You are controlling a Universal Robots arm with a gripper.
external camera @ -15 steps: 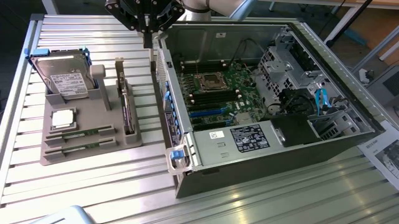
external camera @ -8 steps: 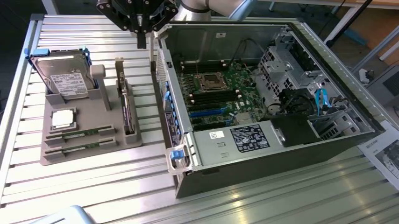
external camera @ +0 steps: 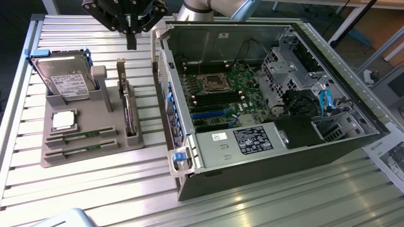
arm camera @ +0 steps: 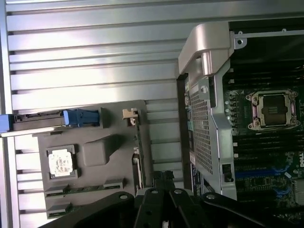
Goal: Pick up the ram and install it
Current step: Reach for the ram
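Two ram sticks, thin green strips, lie side by side in the front slots of a grey holder [external camera: 94,118]; one ram [external camera: 81,137] is just behind the other [external camera: 79,151]. In the wrist view the ram [arm camera: 85,188] shows dimly beside the silver processor chip [arm camera: 61,161]. My gripper [external camera: 131,45] hangs high over the slatted table behind the holder, beside the computer case's rear corner. Its black fingers [arm camera: 164,178] are shut together with nothing between them. The open case holds the motherboard [external camera: 221,99] with dark memory slots [external camera: 211,100] in front of the processor socket [external camera: 215,81].
The holder also carries a hard drive [external camera: 63,78] standing upright, the processor chip [external camera: 63,120] and a dark expansion card [external camera: 129,111] on edge. The case wall [external camera: 165,90] rises between holder and motherboard. Cables and drive cages [external camera: 315,109] crowd the case at the exterior view's right.
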